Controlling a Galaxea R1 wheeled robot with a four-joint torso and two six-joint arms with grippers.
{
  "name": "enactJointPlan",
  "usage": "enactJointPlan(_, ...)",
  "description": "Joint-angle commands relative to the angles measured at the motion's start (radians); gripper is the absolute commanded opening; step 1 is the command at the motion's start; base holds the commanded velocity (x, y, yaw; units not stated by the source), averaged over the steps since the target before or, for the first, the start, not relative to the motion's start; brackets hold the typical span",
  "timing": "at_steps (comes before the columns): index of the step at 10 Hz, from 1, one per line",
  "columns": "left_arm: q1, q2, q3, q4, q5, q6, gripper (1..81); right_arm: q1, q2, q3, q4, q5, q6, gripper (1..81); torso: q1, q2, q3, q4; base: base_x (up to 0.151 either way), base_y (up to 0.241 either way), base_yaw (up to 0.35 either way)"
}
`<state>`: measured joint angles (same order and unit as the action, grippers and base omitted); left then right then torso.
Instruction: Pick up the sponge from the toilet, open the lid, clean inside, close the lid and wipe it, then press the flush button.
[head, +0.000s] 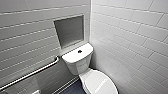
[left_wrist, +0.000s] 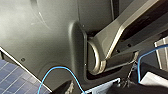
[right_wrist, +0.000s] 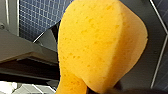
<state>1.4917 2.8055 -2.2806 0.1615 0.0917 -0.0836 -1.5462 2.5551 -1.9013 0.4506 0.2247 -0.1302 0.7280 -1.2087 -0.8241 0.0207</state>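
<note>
1. The sponge (right_wrist: 100, 42) hangs right up close in the right wrist view. The right gripper (right_wrist: 100, 89) has its jaws clamped on the sponge's narrow end, with blue floor tiles (right_wrist: 37, 17) behind.
2. Left gripper: it's wide open.
3. The toilet (head: 78, 66) sits in the tiled corner with the lid (head: 100, 83) down. The flush button (head: 79, 51) is mid tank top, and a grab bar (head: 32, 72) is on the wall beside it.

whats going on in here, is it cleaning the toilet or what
A robot faces a white toilet in a tiled corner. The lid is down, and the flush button sits on the tank top. The orange sponge is off the toilet, hanging above the blue floor tiles, apparently gripped by the right tool. Nothing is touching the toilet.
</note>
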Motion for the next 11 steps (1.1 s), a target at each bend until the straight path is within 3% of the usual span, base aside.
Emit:
enactJointPlan(1,0.0,0.062,-0.079,-0.043,0.074,-0.002,81.1,-0.012,0.042,-0.083,-0.021,-0.088,0.0,1.0,-0.063,0.098,0.071,0.0,0.0,0.0,0.0)
enactJointPlan(4,0.0,0.08,-0.111,-0.046,0.074,-0.002,81.1,-0.012,0.061,-0.11,-0.023,-0.09,0.0,1.0,-0.119,0.186,0.143,0.0,0.0,0.0,0.0)
enactJointPlan(9,-0.003,0.126,-0.198,-0.046,0.072,-0.002,81.1,-0.009,0.115,-0.191,-0.024,-0.096,-0.002,1.0,-0.235,0.362,0.314,0.0,0.0,0.0,0.0)
enactJointPlan(10,-0.008,0.135,-0.218,-0.046,0.072,-0.002,81.1,-0.007,0.121,-0.209,-0.024,-0.096,-0.002,1.0,-0.259,0.398,0.263,0.0,0.0,0.0,0.0)
enactJointPlan(11,-0.009,0.14,-0.227,-0.048,0.072,-0.002,81.1,-0.006,0.133,-0.232,-0.024,-0.096,-0.002,1.0,-0.277,0.425,0.283,0.0,0.0,0.0,0.0)
